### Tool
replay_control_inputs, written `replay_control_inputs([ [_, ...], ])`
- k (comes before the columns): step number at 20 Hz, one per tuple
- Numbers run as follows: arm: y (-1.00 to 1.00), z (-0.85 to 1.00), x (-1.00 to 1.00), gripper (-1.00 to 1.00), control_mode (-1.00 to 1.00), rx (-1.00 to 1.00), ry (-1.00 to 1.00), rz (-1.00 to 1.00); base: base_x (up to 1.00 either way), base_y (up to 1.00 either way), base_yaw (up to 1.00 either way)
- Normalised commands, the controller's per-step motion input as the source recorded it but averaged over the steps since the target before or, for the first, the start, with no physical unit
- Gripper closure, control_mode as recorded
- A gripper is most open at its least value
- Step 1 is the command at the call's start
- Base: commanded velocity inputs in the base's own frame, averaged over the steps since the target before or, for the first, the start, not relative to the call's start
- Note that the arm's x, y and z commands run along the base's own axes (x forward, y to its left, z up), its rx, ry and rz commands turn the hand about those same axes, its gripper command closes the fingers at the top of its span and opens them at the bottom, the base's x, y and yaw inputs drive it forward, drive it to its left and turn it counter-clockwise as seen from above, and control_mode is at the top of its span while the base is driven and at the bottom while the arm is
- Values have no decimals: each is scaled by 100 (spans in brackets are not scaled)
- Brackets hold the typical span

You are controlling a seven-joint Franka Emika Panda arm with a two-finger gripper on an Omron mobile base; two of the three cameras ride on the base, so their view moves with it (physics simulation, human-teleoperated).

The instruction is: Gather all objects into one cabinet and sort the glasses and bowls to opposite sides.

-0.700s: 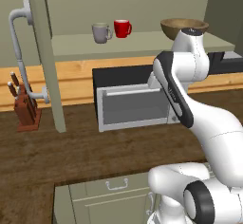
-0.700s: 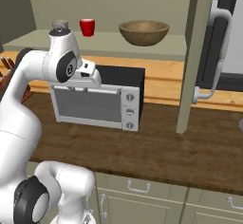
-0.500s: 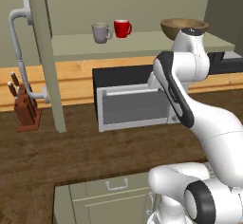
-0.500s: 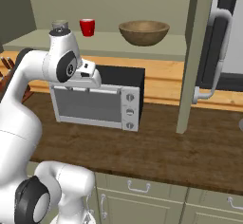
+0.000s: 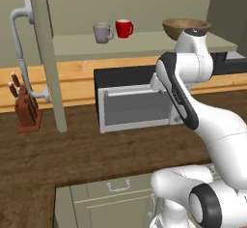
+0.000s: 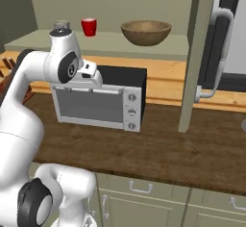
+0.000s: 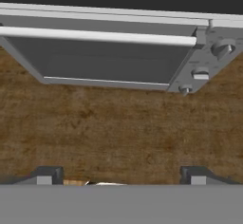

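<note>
On the open olive-green cabinet's shelf (image 5: pixel 144 42) a grey mug (image 5: pixel 102 32) and a red mug (image 5: pixel 124 28) stand side by side at the left. The brown wooden bowl (image 5: pixel 179 27) sits at the right, partly behind my arm. From the right base the red mug (image 6: pixel 89 27) and bowl (image 6: pixel 145 31) show plainly, while the grey mug (image 6: pixel 61 24) peeks over my arm. The coral-orange mug is out of view. My gripper (image 7: pixel 121 176) hangs open over the wooden counter in front of the toaster oven (image 7: pixel 118 57), its fingertips (image 7: pixel 47 174) wide apart.
The cabinet's left door (image 5: pixel 46 53) with its long pale handle (image 5: pixel 19 48) stands open, as does the right door (image 6: pixel 192 53). A knife block (image 5: pixel 26 108) stands on the counter at the left. Pale-green base cabinets (image 6: pixel 144 197) lie below the counter edge.
</note>
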Motion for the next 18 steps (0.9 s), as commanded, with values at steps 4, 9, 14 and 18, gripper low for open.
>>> replay_control_inputs([
  [4,0,0,0,-100,100,0,0,0,-67,0,-1],
  [9,0,0,0,-100,100,0,0,0,-84,0,-3],
  [14,0,0,0,-100,100,0,0,0,-89,0,-13],
  [18,0,0,0,-100,100,0,0,0,-80,0,-22],
])
